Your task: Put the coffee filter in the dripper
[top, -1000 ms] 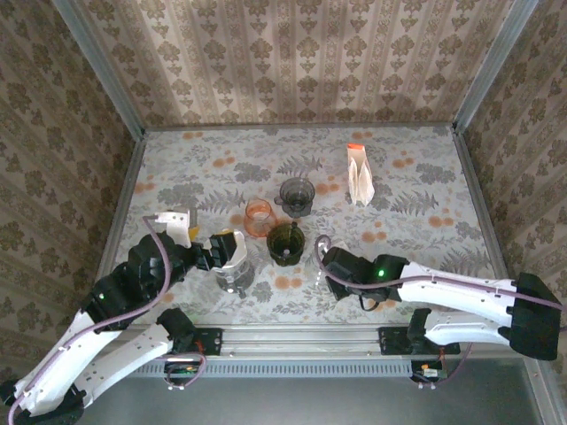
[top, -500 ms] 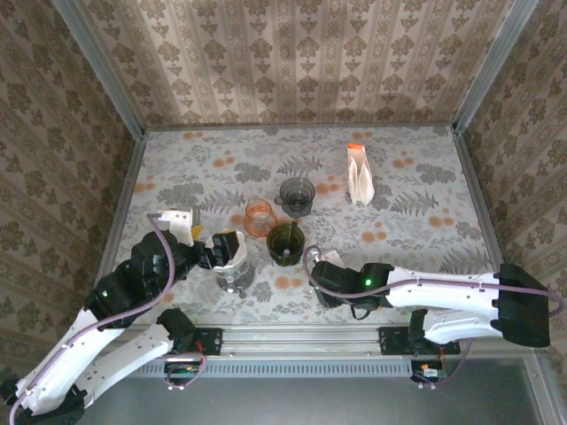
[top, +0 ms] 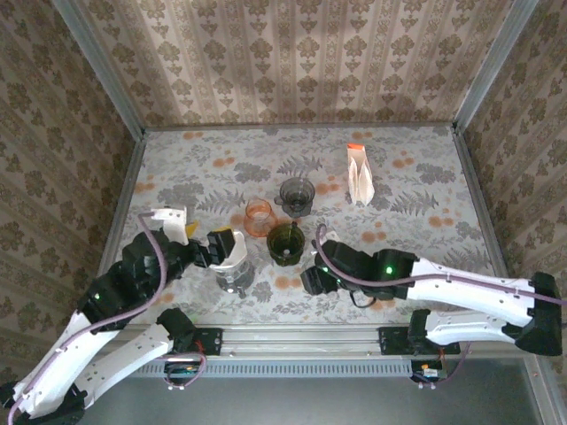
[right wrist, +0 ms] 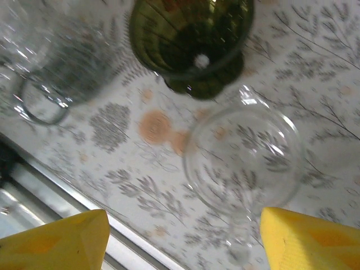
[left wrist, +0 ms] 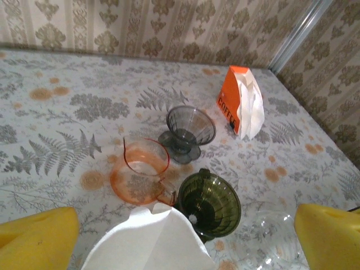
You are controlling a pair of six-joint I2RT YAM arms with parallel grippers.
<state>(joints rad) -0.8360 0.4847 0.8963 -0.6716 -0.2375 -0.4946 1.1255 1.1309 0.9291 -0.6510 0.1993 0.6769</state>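
The left arm (top: 97, 310) reaches up from its base at the near edge and bends right, its wrist tipped down over the table (top: 425, 221). The left gripper (left wrist: 185, 225) has its jaws spread as wide as they go, and they grip nothing. The white coffee filter (left wrist: 149, 242) stands between them, its edge just beside the left yellow pad (left wrist: 34, 239) and well apart from the other. From above, the filter sits at the mouth of a clear glass vessel (top: 235, 279) under the jaws; how deep it sits cannot be told. Just past the jaws is a green dripper (left wrist: 209, 203). Farther out are an orange dripper (left wrist: 140, 174), a grey dripper (left wrist: 188, 130) and an orange pack of filters (left wrist: 242, 101). The right arm (top: 461, 288) lies low and stretched leftward along the near edge, its wrist angled toward the green dripper. The right gripper (right wrist: 184, 219) is also parted wide and holds nothing. A clear glass dripper (right wrist: 243, 157) rests on the table just ahead of the gap, nearer the right-hand pad (right wrist: 309, 242) and touching neither. The green dripper lies beyond it.
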